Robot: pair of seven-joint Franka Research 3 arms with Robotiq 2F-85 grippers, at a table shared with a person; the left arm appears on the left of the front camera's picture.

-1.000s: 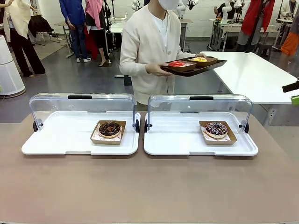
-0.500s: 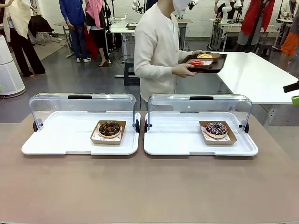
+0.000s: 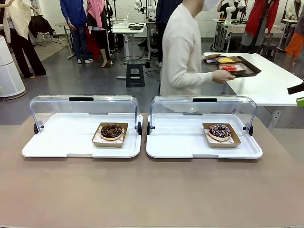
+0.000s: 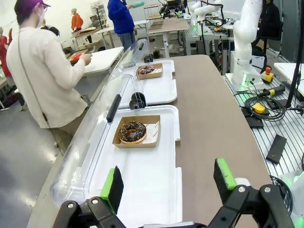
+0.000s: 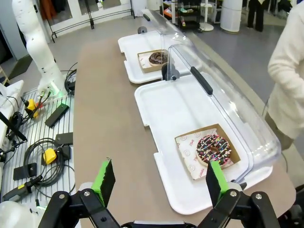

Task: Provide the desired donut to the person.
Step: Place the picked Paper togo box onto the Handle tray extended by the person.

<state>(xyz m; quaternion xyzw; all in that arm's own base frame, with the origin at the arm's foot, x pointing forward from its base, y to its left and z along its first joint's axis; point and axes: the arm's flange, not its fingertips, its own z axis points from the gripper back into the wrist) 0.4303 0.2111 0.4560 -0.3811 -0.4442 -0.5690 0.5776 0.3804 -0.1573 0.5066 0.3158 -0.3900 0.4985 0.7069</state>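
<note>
Since a second ago the person has turned away to the white side table, setting the dark tray on it, seemingly with two donuts. Left: chocolate donut in its box on the left tray, lid raised. Right: sprinkled donut on the right tray. Left gripper and right gripper both hang released, holding nothing.

Left gripper fingers spread; right gripper fingers spread
</note>
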